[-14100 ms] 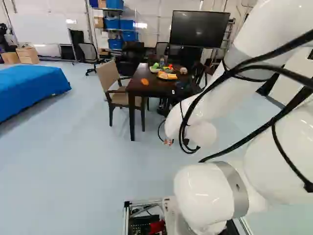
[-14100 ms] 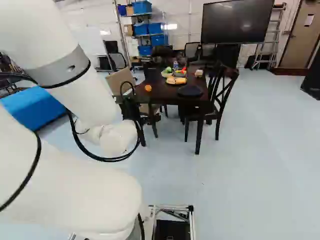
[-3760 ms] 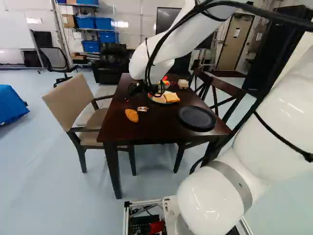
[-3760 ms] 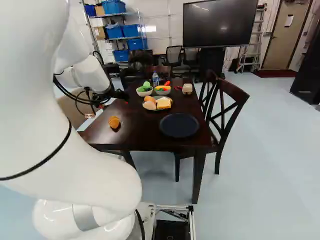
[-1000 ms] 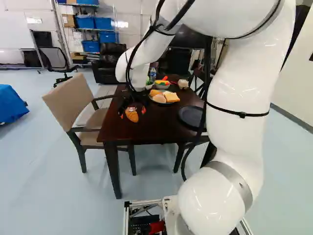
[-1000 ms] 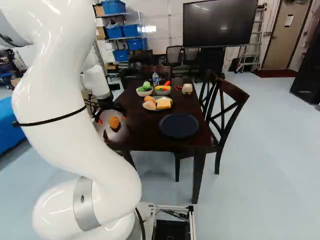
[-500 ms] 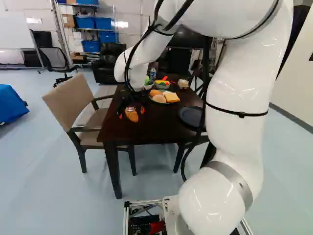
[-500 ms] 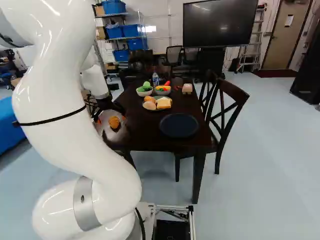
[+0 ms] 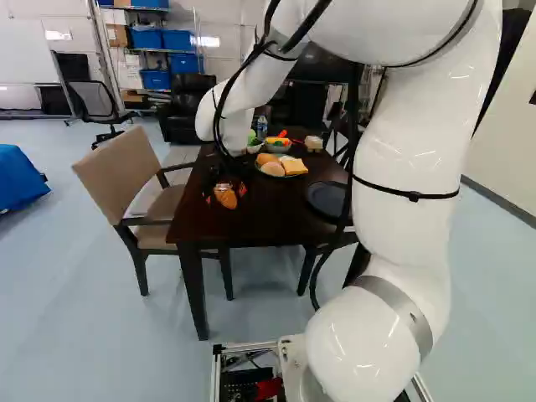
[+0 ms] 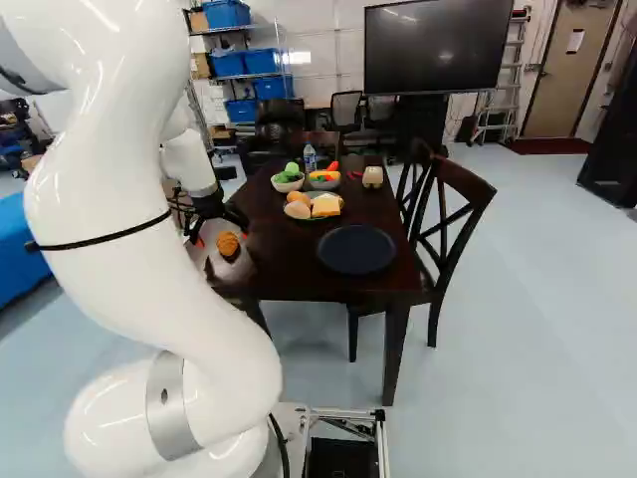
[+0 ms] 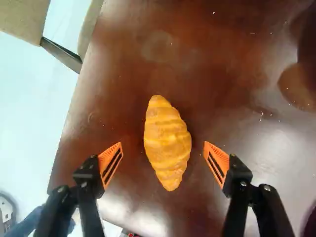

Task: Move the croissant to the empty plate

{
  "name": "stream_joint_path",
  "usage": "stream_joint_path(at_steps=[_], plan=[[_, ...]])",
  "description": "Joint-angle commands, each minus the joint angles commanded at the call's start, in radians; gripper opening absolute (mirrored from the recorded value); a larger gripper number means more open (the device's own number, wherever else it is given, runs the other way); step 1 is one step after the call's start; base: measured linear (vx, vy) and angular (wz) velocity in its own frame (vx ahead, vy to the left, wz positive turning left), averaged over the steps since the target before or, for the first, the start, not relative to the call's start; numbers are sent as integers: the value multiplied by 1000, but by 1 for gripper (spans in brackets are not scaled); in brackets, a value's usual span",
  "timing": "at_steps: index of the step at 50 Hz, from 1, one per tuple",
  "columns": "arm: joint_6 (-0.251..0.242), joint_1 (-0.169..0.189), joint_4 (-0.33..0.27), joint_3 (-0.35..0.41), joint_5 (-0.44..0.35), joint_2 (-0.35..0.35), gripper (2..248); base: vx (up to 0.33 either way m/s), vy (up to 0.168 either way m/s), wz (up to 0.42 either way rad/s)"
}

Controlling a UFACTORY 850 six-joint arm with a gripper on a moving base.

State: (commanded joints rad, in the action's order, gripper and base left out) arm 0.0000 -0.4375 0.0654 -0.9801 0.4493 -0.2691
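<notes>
Here, my open black hand point(image 9: 224, 194), orange pads point(image 11: 110, 162) either side of a golden croissant point(image 11: 167, 143) on the table point(image 11: 212, 74).

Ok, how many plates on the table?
2. In the right base view: an empty dark round plate in front, a pale round plate holding bread behind it. None seems hidden.

I see a dark wooden desk point(image 10: 289, 244) on a pale blue floor point(image 10: 518, 329); a beige armchair point(image 9: 121, 172) stands at its left in the left base view, a dark wooden chair point(image 10: 463, 193) at its right in my right base view; behind, blue bins point(image 10: 228, 64) line a rack against the white wall point(image 10: 333, 35), near a big black screen point(image 10: 433, 45), a ladder point(image 10: 497, 95) and a door point(image 10: 559, 90).
</notes>
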Motion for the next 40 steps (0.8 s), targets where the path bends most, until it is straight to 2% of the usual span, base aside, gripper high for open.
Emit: stream_joint_path(at_steps=[1, 6, 7, 11, 12, 16, 17, 21, 22, 27, 28, 32, 33, 40], plan=[[0, 0, 0, 0, -1, 0, 217, 0, 0, 0], [0, 0, 0, 0, -6, 0, 217, 0, 0, 0], [0, 0, 0, 0, -6, 0, 205, 0, 0, 0], [0, 0, 0, 0, -6, 0, 205, 0, 0, 0], [0, 0, 0, 0, -6, 0, 193, 0, 0, 0], [0, 0, 0, 0, -6, 0, 193, 0, 0, 0], [0, 0, 0, 0, -6, 0, 181, 0, 0, 0], [0, 0, 0, 0, -6, 0, 181, 0, 0, 0], [0, 0, 0, 0, -6, 0, 169, 0, 0, 0], [0, 0, 0, 0, -6, 0, 169, 0, 0, 0], [0, 0, 0, 0, -6, 0, 157, 0, 0, 0], [0, 0, 0, 0, -10, 0, 157, 0, 0, 0], [0, 0, 0, 0, -11, 0, 144, 0, 0, 0], [0, 0, 0, 0, -17, 0, 141, 0, 0, 0]])
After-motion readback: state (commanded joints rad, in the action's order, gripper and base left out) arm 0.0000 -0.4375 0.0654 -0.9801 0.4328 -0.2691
